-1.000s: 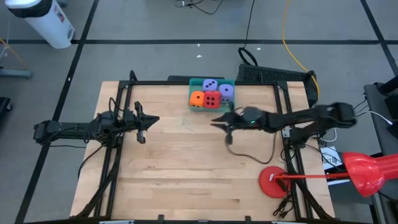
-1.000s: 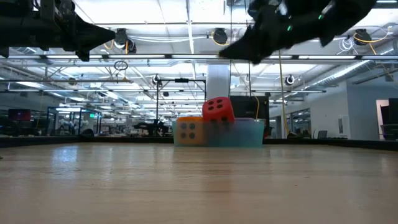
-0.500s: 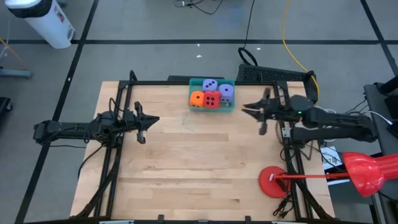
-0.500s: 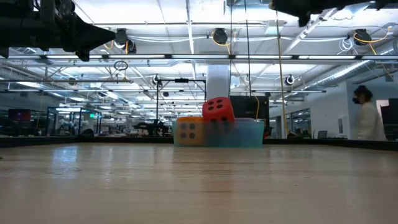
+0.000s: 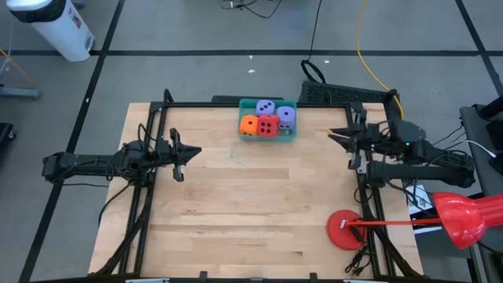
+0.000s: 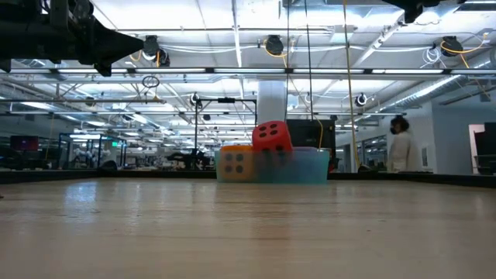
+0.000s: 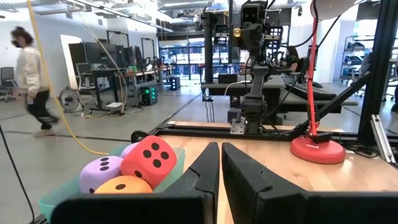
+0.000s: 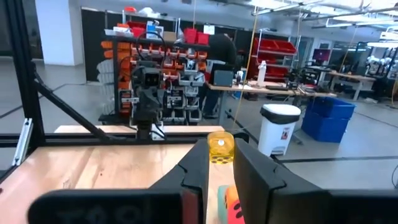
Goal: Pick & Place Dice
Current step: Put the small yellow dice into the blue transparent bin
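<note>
- Since the earlier frames the right gripper has been pulled back from just in front of the bin to the bench's right edge, by the far right corner; the left gripper and the dice in the bin are unchanged.
- Right gripper: jaws seen nearly closed in its wrist view, a small yellow die held between the fingertips. Left gripper: hangs over the left part of the bench, jaws narrow w/ only a slit between, empty.
- Dice: four are sat in the teal bin at the middle of the far edge: orange die, red die, two purple dice. Red one is perched higher than the rest in the low view.
- Task is judged nearly done; nothing is left loose on the bench.
- Risks: red die is piled on top, tilted; it could be tipped out over the rim if the bin gets nudged or an arm sweeps low past it. Bin looks light, could be slid off the far edge.
- Materials: dice look soft, foam-like, matte, rounded corners, dark pips; bin is thin translucent plastic; bench top is pale wood planks, smooth, inside a black metal frame.
- Red round disc w/ pole sits near the right front corner, apart from all this.
</note>
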Controlling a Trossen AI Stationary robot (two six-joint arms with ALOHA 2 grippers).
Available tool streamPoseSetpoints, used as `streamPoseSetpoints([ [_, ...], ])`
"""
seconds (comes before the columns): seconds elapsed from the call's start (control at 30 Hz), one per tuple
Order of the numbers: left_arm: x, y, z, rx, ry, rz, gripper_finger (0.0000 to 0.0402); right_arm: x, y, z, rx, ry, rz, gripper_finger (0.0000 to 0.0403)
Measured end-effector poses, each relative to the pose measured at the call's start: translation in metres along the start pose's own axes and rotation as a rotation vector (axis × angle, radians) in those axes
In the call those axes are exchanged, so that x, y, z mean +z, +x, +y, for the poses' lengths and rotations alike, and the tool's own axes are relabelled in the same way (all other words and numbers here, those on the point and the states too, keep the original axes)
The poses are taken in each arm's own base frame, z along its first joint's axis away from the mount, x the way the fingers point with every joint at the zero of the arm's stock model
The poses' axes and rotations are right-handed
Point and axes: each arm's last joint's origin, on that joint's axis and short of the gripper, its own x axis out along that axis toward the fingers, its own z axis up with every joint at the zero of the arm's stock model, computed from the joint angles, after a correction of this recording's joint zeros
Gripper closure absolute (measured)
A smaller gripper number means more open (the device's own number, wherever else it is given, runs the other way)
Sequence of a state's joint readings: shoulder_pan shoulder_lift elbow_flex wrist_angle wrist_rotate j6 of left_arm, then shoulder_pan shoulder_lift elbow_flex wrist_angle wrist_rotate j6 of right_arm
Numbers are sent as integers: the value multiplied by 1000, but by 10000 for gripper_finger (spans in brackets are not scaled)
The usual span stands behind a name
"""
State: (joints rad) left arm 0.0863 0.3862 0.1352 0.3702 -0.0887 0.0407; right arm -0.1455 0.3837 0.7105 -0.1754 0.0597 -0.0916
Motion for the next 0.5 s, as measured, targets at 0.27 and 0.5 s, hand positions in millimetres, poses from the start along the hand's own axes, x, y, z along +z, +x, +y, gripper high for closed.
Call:
streamPoseSetpoints([
  [0.27, 0, 0, 0, 0, -16, 0, 371, 1, -21, -4, -104, -21, -22, 353],
  [0.5, 0, 0, 0, 0, -16, 0, 371, -16, -30, -4, -123, -10, 57, 353],
])
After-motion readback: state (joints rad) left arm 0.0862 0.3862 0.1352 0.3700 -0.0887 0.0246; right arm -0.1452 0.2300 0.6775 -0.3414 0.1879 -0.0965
